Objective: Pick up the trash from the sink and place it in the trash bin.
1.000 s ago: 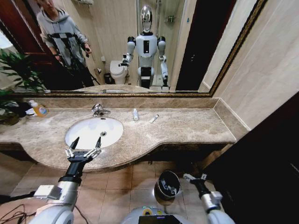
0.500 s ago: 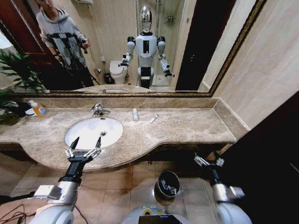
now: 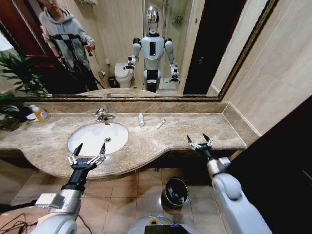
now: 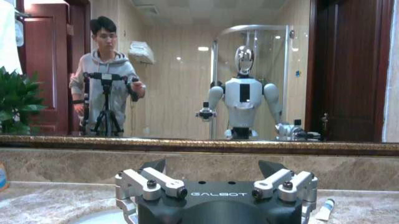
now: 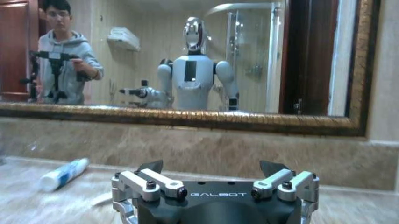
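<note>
**Both arms raised to the counter edge, fingers spread, nothing held**

Left arm stretched forward from the near left, left gripper (image 3: 89, 150) level with the near lip of the marble surround, just in front of the sink (image 3: 86, 145). Fingers spread wide, empty. Same pose seen from the left wrist: two dark fingertips (image 4: 272, 167) apart above a black body lettered "GALBOT".

Right arm bent upward on the right, elbow low, right gripper (image 3: 199, 142) at the near edge of the counter, well right of the basin. Fingers parted too, gripping nothing. "GALBOT" again legible on the right wrist's own black housing, below the spread fingertips (image 5: 151, 166).

On the far part of the counter, right of the chrome faucet (image 3: 103, 115): a small white bottle (image 3: 141, 119) and, a little further right, a white tube (image 3: 160, 124) lying flat. Blue marks visible on the bottle from the right wrist; print unreadable. Basin itself white with a round drain hole.

Trash bin (image 3: 175, 192) on the tiled floor below the counter, near and between the two arms, dark with a shiny rim, small pale items inside.
</note>
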You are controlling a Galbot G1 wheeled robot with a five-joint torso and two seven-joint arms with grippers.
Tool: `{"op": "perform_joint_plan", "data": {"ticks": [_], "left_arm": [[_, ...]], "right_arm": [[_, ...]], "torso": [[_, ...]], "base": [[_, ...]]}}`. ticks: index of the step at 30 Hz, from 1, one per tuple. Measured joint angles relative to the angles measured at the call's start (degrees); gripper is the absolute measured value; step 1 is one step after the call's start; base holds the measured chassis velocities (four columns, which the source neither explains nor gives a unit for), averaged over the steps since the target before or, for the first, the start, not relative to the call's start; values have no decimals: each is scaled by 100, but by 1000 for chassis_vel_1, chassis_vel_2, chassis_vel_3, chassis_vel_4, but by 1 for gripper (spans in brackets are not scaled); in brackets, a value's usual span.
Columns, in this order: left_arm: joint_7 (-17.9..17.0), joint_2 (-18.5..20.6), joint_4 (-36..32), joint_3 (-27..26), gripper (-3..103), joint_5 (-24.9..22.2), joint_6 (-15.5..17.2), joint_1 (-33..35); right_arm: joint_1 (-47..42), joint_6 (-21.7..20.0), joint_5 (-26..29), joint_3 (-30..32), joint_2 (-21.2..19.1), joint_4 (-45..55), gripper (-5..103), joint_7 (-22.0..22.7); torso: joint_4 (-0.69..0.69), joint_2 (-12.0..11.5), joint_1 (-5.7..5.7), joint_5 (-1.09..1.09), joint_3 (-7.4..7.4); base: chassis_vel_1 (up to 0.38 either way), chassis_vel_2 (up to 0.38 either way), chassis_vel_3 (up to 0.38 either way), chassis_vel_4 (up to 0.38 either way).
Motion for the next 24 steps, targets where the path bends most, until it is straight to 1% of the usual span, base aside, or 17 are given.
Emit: {"op": "perform_joint_plan", "data": {"ticks": [1, 2, 4, 6, 7, 9, 11, 12, 14, 15, 16, 17, 22, 24], "left_arm": [[0, 0, 0, 0, 100, 0, 0, 0], [0, 0, 0, 0, 100, 0, 0, -1], [0, 0, 0, 0, 100, 0, 0, 0], [0, 0, 0, 0, 100, 0, 0, 0], [0, 0, 0, 0, 100, 0, 0, 0], [0, 0, 0, 0, 100, 0, 0, -1], [1, 0, 0, 0, 100, 0, 0, 0], [1, 0, 0, 0, 100, 0, 0, -1], [-1, 0, 0, -1, 100, 0, 0, 0], [-1, 0, 0, 0, 100, 0, 0, 0], [0, 0, 0, 0, 100, 0, 0, 0], [0, 0, 0, 0, 100, 0, 0, 0], [0, 0, 0, 0, 100, 0, 0, 0], [-1, 0, 0, -1, 100, 0, 0, 0]], "right_arm": [[495, -173, 17, -311, 2, -208, 100, 176], [734, -249, 9, -519, 27, -314, 100, 253], [851, -307, -2, -642, 43, -369, 100, 293], [1258, -527, -48, -1214, 106, -572, 100, 426], [1258, -527, -48, -1214, 106, -572, 100, 426], [1421, -597, -63, -1491, 115, -679, 100, 459], [1685, -620, -146, -1918, 119, -922, 100, 486], [1823, -590, -272, -2115, 127, -1077, 100, 480], [1881, -565, -337, -2189, 133, -1146, 100, 471], [2083, -497, -536, -2404, 161, -1352, 100, 428], [2219, -487, -614, -2530, 179, -1457, 100, 406], [2219, -487, -614, -2530, 179, -1457, 100, 406], [3090, -587, -704, -3151, 349, -2181, 100, 452], [3223, -591, -717, -3238, 381, -2341, 100, 473]], "torso": [[1, 0, 0, 0, 0], [2, 0, 0, 0, 0], [2, 0, 0, 1, 0], [2, 0, 0, 0, 0], [2, 0, 0, 0, 0], [1, 0, 0, -1, 0], [1, 0, 0, 0, -1], [1, 0, 0, 0, -1], [1, 0, 0, 0, -1], [0, 0, 0, 1, 0], [0, 0, 0, 0, 0], [0, 0, 0, 0, 0], [1, 0, 0, -1, -1], [1, 0, 0, 0, -1]], "base": [[0, 0, 0, 0], [0, 0, 0, 0], [0, 0, 0, 0], [0, 0, 0, 0], [0, 0, 0, 0], [0, 0, 0, 0], [0, 0, 0, 0], [0, 0, 0, 0], [0, 0, 0, 0], [0, 0, 0, 0], [0, 0, 0, 0], [0, 0, 0, 0], [0, 0, 0, 0], [0, 0, 0, 0]]}}
